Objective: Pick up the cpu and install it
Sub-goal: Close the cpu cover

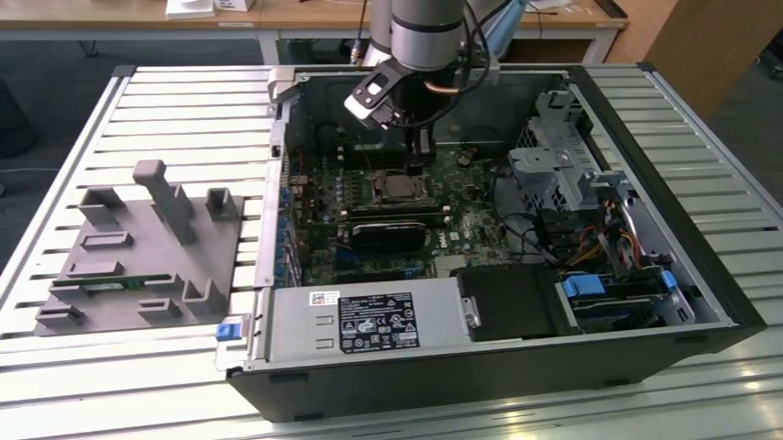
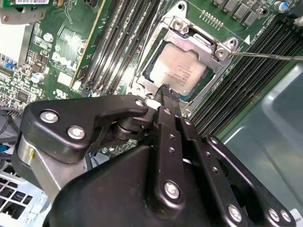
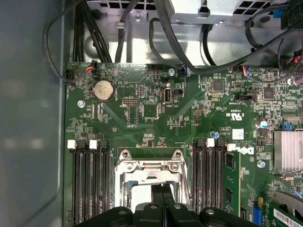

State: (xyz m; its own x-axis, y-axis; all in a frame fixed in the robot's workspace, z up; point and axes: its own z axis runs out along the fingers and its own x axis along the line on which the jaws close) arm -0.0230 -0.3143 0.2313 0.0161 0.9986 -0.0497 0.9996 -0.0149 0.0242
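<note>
cpu (image 2: 179, 70): small square chip with a silver top. It lies flat in the socket at the middle of the motherboard (image 3: 156, 109). The metal socket frame (image 2: 182, 28) bounds it, and banks of memory slots (image 2: 123, 42) run along either side. In the first wrist view a pale patch of it shows inside the frame, just past the fingertips.

Step in hand (judgement): the seating stage of the installation. The pick-up appears done, since the chip rests in its socket and not in the tool. Whether it is fully settled on its contacts cannot be told. A thin retention lever (image 2: 270, 56) stands out to one side of the frame; whether it is latched or free cannot be told.

gripper (image 2: 166, 92): the fingers are drawn together with no gap visible in either wrist view, and nothing is held between them. The tips sit at the near edge of the chip; whether they touch it or hang just above cannot be settled. In the exterior view the arm stands over the socket inside the open computer case (image 1: 710, 275).

Next move, requirement (judgement): travel straight along the finger axis with no sideways drag, since a loose chip could shift on fragile contacts. The frame and slots lie just beside the tips and leave little room.

Surroundings: the case lies on a slatted table (image 1: 183, 110). A grey fixture (image 1: 135, 266) stands well apart on the exterior view's left, with a green memory stick (image 1: 116, 284) lying in it.
</note>
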